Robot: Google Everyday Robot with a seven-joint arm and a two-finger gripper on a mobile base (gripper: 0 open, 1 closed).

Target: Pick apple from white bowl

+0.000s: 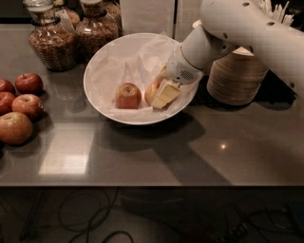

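Your gripper (160,95) sits inside the white bowl (88,80), against the apple (150,92). I cannot tell the jaws' state. Confirm the grasp, then lift.

Orange-red apple (150,91) in white bowl (87,79), against pincer (160,98).

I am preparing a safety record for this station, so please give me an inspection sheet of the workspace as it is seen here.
Surface: grey glossy table, with light reflected on it.
Job's things: white bowl, paper-lined, holds two apples; the orange-red apple lies right of the duller apple.
Clutter: red apples at the left edge; glass jars behind; stacked tan bowls at the right.
Grippers: end effector is inside the bowl, against the orange-red apple.
Cables: dark cables below the table.
Surroundings: white box behind the bowl; the rest is too dark to tell.
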